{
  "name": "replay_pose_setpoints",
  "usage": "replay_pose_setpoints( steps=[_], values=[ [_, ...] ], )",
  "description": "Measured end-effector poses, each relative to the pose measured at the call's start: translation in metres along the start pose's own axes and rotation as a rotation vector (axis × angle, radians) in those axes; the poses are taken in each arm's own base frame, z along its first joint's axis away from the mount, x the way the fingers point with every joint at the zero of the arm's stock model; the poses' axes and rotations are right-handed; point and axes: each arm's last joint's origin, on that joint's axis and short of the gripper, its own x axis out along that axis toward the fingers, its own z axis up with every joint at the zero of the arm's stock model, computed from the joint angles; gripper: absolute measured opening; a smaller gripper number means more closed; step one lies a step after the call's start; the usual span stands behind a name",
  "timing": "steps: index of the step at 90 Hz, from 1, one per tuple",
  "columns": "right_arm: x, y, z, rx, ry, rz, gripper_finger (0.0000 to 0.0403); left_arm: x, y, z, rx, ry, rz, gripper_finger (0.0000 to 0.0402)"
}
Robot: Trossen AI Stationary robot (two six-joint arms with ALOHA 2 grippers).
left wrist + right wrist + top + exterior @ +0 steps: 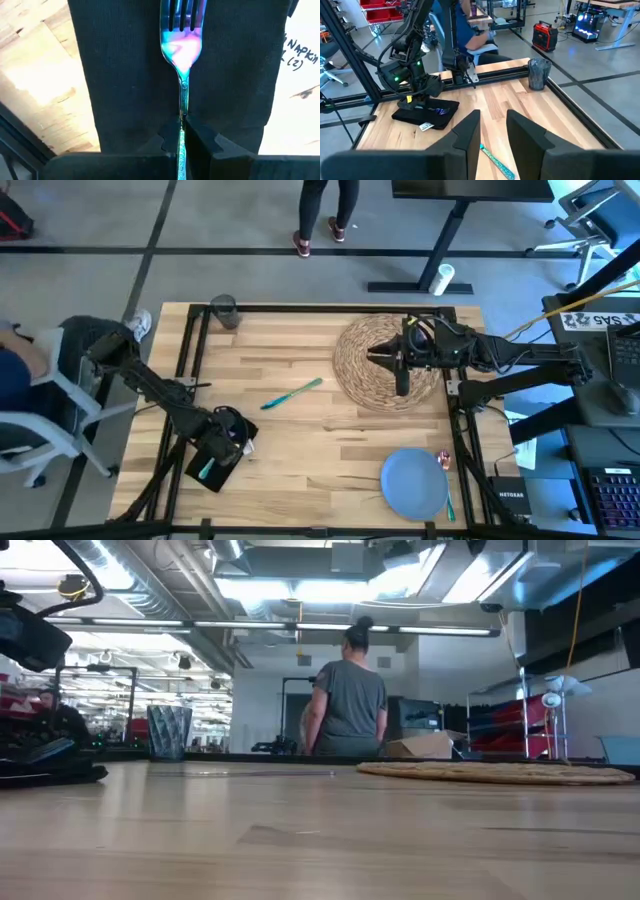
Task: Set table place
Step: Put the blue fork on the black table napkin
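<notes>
A small white paper tag [300, 55] beside the black cloth napkin [130, 75] reads "NAPKIN (2)", handwritten. A black box [508, 498] at the bench's right edge reads "NETGEAR".

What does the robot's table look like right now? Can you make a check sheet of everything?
Surface: light wood table, bare in the middle.
Job's things: straw placemat at far right; blue plate at near right; teal utensil loose mid-table; grey glass in far-left corner; fork lying on black napkin.
Clutter: white paper tag beside the napkin.
Grippers: left tool shut on the fork handle; right tool open above the placemat.
Cables: yellow cable at right.
Surroundings: person standing beyond the table.
</notes>
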Motion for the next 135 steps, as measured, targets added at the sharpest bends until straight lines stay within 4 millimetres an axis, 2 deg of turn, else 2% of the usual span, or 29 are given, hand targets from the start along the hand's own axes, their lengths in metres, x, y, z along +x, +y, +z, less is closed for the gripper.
replay_pose_setpoints(
  steps=[59, 124, 135],
  values=[
    [0.0, 0.0, 0.0, 0.0, 0.0, 0.0, 0.0083, 0.0, 0.0, 0.0, 0.011, 0.0, 0.0, 0.0004],
    [0.0, 0.0, 0.0, 0.0, 0.0, 0.0, 0.0083, 0.0001, -0.0002, 0.0009, -0.068, -0.03, -0.006, 0.0004],
    [0.0, 0.0, 0.0, 0.0, 0.0, 0.0, 0.0083, 0.0001, -0.0002, 0.001, -0.087, -0.035, -0.007, 0.002]
  ],
)
